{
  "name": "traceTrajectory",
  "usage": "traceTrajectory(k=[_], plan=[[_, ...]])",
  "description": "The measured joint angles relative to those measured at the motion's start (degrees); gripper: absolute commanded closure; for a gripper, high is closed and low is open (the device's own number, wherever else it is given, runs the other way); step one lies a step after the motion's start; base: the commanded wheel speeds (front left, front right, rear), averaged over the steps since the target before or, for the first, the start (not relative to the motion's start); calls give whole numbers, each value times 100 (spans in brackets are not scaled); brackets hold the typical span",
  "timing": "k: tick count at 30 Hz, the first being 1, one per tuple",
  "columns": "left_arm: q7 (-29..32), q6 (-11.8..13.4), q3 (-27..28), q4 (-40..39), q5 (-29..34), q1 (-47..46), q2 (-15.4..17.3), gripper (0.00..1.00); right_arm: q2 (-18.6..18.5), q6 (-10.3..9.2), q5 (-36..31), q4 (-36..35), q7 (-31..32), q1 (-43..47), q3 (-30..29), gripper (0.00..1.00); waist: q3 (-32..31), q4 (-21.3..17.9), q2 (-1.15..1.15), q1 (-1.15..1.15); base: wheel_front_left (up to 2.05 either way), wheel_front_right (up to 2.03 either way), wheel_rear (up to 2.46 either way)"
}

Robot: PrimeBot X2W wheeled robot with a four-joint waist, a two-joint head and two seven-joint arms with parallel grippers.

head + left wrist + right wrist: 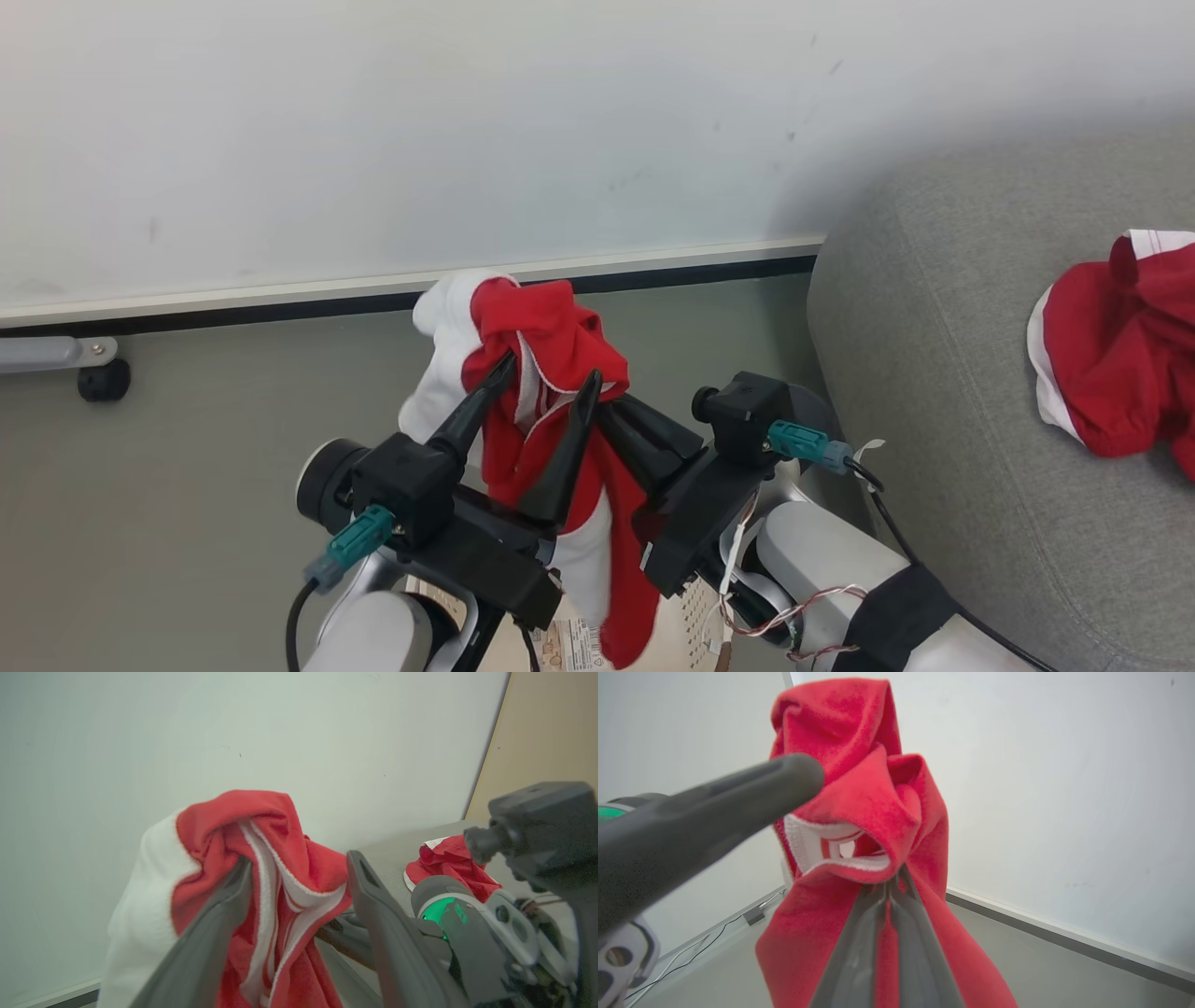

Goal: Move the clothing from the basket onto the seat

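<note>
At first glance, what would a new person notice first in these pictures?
A red and white garment hangs in the air in the middle of the head view. The right claw is shut on it, while the left claw stands open with the cloth between its fingers. A second red garment lies on the grey couch at the right.

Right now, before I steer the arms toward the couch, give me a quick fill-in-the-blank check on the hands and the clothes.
1. The right hand is ____ on the lifted garment.
2. The left hand has its fingers ____, with that garment's folds between them.
3. The other garment lies on the ____ couch.
Missing words: shut; open; grey.
</note>
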Motion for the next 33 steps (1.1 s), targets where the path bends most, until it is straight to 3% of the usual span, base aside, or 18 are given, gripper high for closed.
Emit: traceTrajectory(k=[23, 33], plan=[[350, -63, -481, -176, 158, 587, 377, 0, -58, -145, 76, 648, -298, -246, -650, 100, 39, -324, 0, 0, 0, 0, 0], [431, -63, -509, -304, 309, 801, 592, 0, -87, -200, 79, 733, -347, -255, -849, 100, 156, -653, 0, 0, 0, 0, 0]])
